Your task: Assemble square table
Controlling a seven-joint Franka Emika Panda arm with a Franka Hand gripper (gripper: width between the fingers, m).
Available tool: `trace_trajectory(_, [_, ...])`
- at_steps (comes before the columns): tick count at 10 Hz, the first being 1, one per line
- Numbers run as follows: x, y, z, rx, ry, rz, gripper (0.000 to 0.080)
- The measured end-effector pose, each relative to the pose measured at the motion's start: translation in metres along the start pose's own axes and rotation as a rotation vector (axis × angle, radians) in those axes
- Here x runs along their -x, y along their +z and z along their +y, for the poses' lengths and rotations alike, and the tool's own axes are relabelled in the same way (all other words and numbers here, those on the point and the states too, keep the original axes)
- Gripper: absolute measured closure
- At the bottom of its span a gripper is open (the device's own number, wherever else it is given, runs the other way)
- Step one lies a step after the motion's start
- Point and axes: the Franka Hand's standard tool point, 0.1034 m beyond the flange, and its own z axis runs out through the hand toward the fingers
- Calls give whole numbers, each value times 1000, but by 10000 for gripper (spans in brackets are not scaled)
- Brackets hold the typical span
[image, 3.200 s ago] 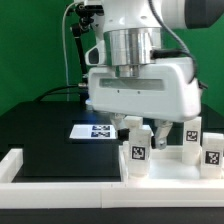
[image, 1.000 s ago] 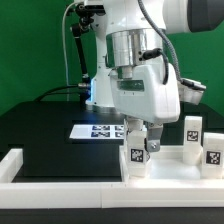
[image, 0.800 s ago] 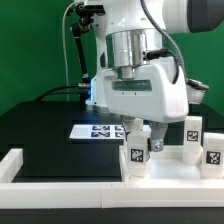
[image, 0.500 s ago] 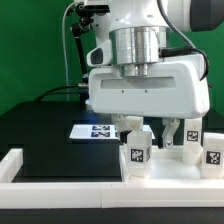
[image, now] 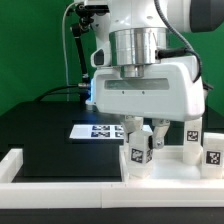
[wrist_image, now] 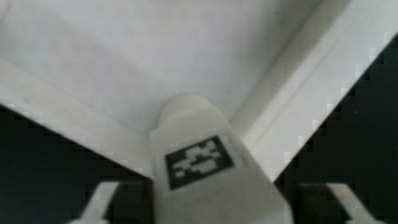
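Note:
My gripper (image: 142, 140) reaches down over the square table top (image: 172, 166) at the exterior view's lower right. Its fingers are shut on a short white tagged leg (image: 140, 149), which leans a little just over the top's left part. In the wrist view the same leg (wrist_image: 206, 150) stands between my two fingers (wrist_image: 111, 203), with narrow dark gaps at each side. The top's flat surface (wrist_image: 107, 60) and raised rim (wrist_image: 306, 70) lie behind it. Two more tagged legs (image: 193, 139) (image: 213, 150) stand on the top at the exterior view's right.
The marker board (image: 98, 130) lies on the black table behind the top. A long white L-shaped wall piece (image: 60, 186) runs along the front, with its short arm (image: 10, 160) at the exterior view's left. A black mounting arm (image: 76, 45) rises at the back.
My wrist turned from its angled pose back to square with the camera. The leg went with it and now sits more tilted than half a second ago.

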Motion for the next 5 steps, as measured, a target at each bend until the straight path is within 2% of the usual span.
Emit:
trace_trajectory(1, [0,0,0,0,85,0,502])
trace_trajectory(2, [0,0,0,1,158,0,502])
trace_trajectory(4, [-1,1,1,7,479,-29,504])
trace_trajectory(5, [0,1,0,-11,709,-62,504])
